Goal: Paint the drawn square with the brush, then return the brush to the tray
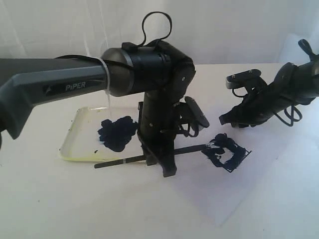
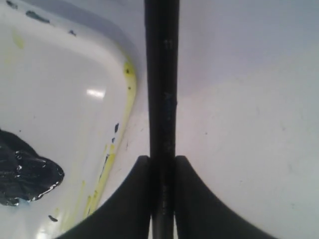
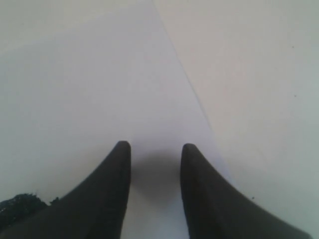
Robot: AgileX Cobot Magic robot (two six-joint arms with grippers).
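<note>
The brush point(image 1: 119, 161) lies nearly level just above the table, and its dark tip reaches the left corner of the drawn square point(image 1: 230, 155). The square is a small black-lined diamond, partly smeared dark blue. My left gripper point(image 1: 167, 168) points down and is shut on the thin black handle at mid-length. In the left wrist view the handle point(image 2: 162, 74) runs straight out from between the closed jaws of the left gripper point(image 2: 162, 158), beside the tray's yellow-stained rim point(image 2: 127, 89). The tray point(image 1: 75, 137) lies left of the brush. My right gripper point(image 1: 228, 119) hovers open and empty behind the square, and in its own view the right gripper point(image 3: 155, 149) is over white paper.
A dark blue paint blotch point(image 1: 118, 132) sits in the tray, also seen as the paint blotch point(image 2: 25, 174) in the left wrist view. The white paper sheet point(image 1: 209, 184) carries the square, and the sheet's edge point(image 3: 184, 74) runs diagonally. My left arm's bulky links point(image 1: 149, 69) fill the centre.
</note>
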